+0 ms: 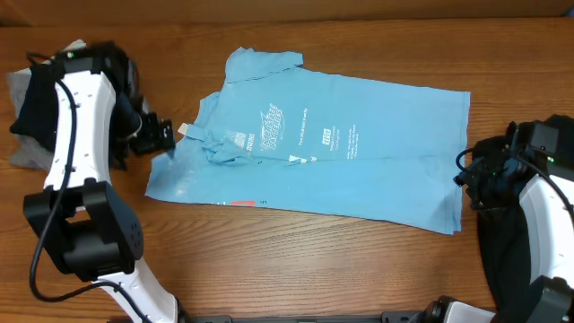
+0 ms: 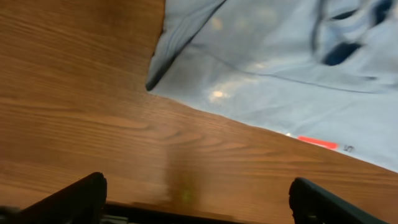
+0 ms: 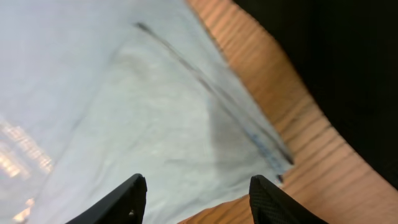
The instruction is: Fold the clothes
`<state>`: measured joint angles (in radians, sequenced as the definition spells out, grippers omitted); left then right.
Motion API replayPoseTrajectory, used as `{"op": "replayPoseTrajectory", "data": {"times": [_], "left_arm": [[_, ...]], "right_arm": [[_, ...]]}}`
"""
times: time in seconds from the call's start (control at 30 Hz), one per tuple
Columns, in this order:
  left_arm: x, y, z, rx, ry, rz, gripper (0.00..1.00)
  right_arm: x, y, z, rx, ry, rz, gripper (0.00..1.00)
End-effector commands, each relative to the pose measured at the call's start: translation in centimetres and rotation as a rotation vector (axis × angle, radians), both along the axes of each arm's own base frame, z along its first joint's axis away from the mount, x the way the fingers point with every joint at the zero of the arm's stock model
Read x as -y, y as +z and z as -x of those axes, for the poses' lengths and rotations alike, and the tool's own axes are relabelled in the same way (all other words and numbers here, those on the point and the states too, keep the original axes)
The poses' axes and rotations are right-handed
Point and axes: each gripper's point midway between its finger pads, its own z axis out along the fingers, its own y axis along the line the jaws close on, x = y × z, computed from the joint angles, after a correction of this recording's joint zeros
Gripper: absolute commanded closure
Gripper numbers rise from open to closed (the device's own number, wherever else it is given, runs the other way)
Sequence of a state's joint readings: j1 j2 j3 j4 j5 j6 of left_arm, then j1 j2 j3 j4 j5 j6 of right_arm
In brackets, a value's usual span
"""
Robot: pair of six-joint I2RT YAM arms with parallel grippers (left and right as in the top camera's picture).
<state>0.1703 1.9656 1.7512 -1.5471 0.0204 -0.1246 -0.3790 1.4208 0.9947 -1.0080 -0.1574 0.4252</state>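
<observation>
Item: light blue T-shirt (image 1: 332, 148), spread flat mid-table (image 1: 269, 260), probably laid out ready for folding. Left fingers (image 2: 74, 199), 9 o'clock: released over bare wood. Right fingers (image 3: 124, 199), 3 o'clock: parted above the hem, grasping nothing.

The light blue T-shirt (image 3: 112, 112) fills the left and centre, its hemmed corner lying on the wooden table (image 3: 306, 148). Black cloth (image 3: 336, 62) covers the far right. The right gripper (image 3: 196, 199) hangs over the shirt, fingers apart.

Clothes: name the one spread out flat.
The light blue T-shirt, laid open mid-table; the grey garment and black garment lie bunched at the left edge.
</observation>
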Motion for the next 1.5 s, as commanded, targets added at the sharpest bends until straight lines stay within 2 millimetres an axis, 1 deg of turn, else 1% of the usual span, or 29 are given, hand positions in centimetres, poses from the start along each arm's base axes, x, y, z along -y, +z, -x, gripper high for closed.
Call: {"op": "replayPoseTrajectory", "data": {"times": [0.0,0.07,0.2,0.23,0.27,0.3,0.37,0.4,0.5,0.53,0.67,0.7,0.77,0.87,0.9,1.0,1.07,1.2,1.27,1.3,1.33,1.4,1.47], "left_arm": [[0.7,-2.9,1.8,-0.072,0.005,0.03,0.07],[0.9,-4.5,2.3,-0.083,0.007,0.038,0.07],[0.2,-7.3,2.8,-0.076,0.022,0.018,0.09],[-0.1,-7.8,2.8,-0.069,0.026,0.011,0.12],[-0.5,-8.2,2.8,-0.064,0.027,-0.005,0.18],[-1.1,-8.7,2.9,-0.059,0.032,-0.032,0.23],[-2.1,-9.4,2.8,-0.045,0.056,-0.086,0.24],[-2.3,-9.8,2.6,-0.033,0.059,-0.093,0.25],[-2.4,-10.4,2.1,-0.004,0.06,-0.098,0.39],[-2.4,-10.6,2.0,0.0,0.061,-0.099,0.42],[-3.3,-11.7,2.7,-0.006,0.078,-0.162,0.43],[-3.4,-12.1,3.0,-0.01,0.079,-0.169,0.45],[-3.2,-12.8,3.9,-0.029,0.089,-0.17,0.53],[-3.2,-13.3,5.1,-0.064,0.102,-0.172,0.76],[-3.4,-13.2,5.4,-0.076,0.12,-0.186,0.81],[-4.4,-12.7,6.4,-0.107,0.194,-0.225,0.9],[-5.2,-12.1,6.9,-0.11,0.24,-0.227,0.93],[-7.4,-10.2,8.2,-0.093,0.331,-0.232,0.92],[-8.4,-9.2,8.8,-0.075,0.382,-0.226,0.9],[-8.7,-8.7,9.0,-0.062,0.408,-0.216,0.85],[-8.9,-8.3,9.1,-0.049,0.426,-0.208,0.78],[-9.2,-7.7,9.3,-0.031,0.448,-0.205,0.58],[-9.2,-7.0,9.4,-0.018,0.455,-0.204,0.46]], "right_arm": [[-0.6,1.4,-1.1,0.071,0.046,-0.031,0.43],[-0.6,1.4,-1.1,0.072,0.046,-0.031,0.43],[-0.5,1.4,-1.3,0.08,0.046,-0.027,0.43],[-0.5,1.4,-1.4,0.082,0.046,-0.027,0.42],[-0.5,1.4,-1.4,0.085,0.046,-0.026,0.42],[-0.5,1.5,-1.5,0.087,0.046,-0.025,0.42],[-0.4,1.5,-1.6,0.091,0.046,-0.023,0.41],[-0.4,1.5,-1.6,0.092,0.046,-0.023,0.41],[-0.4,1.5,-1.6,0.093,0.046,-0.022,0.41],[-0.4,1.5,-1.6,0.093,0.046,-0.022,0.4],[-0.4,1.5,-1.6,0.092,0.046,-0.023,0.4],[-0.4,1.5,-1.6,0.092,0.046,-0.022,0.4],[-0.4,1.5,-1.6,0.092,0.046,-0.023,0.4],[-0.4,1.5,-1.6,0.093,0.046,-0.022,0.4],[-0.4,1.5,-1.7,0.094,0.047,-0.022,0.4],[-0.4,1.5,-1.7,0.095,0.047,-0.021,0.4],[-0.4,1.5,-1.7,0.094,0.047,-0.022,0.4],[-0.4,1.5,-1.7,0.095,0.047,-0.021,0.4],[-0.4,1.5,-1.7,0.096,0.047,-0.021,0.4],[-0.4,1.5,-1.7,0.097,0.047,-0.02,0.4],[-0.4,1.5,-1.8,0.099,0.047,-0.019,0.4],[-0.3,1.6,-2.0,0.108,0.047,-0.015,0.39],[-0.2,1.7,-2.2,0.116,0.047,-0.012,0.39]]}}
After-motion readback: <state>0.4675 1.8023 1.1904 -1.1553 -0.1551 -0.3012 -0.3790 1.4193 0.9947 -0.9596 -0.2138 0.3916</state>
